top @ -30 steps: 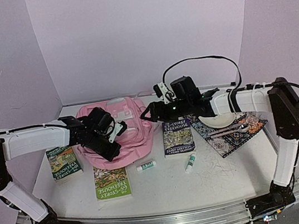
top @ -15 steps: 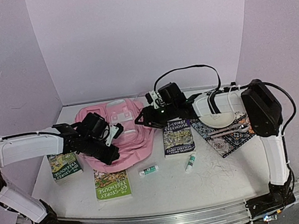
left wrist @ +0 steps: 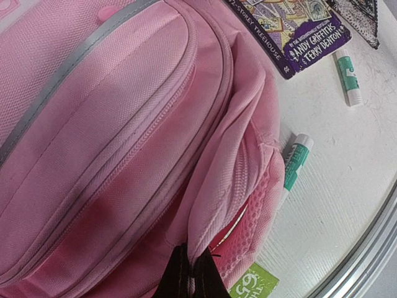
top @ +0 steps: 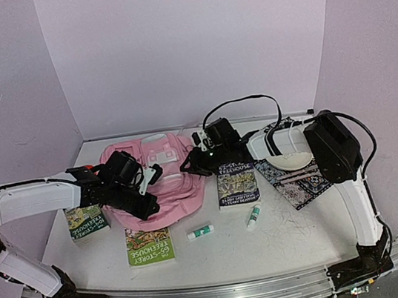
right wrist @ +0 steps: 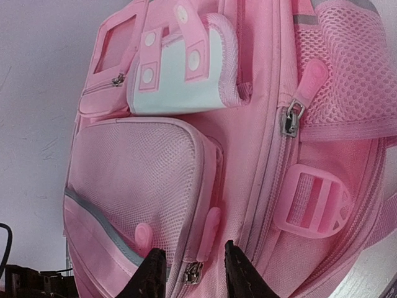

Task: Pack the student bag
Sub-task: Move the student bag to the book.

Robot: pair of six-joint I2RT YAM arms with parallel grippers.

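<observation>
Student bag (top: 160,181) was laid flat on the tabletop (top: 222,256), its fabric pinched by the closed left gripper (left wrist: 189,273); the part-open right gripper (right wrist: 192,276) had to be centred on the zip puller (right wrist: 208,239) before closing.

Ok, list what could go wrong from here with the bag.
The right jaws straddle the pink zip pull without gripping it; on closing they may catch the mesh instead. The left jaws pinch only a thin fold of the student bag, which could slip under a tug. A dragged bag may roll the glue stick at its edge.
</observation>
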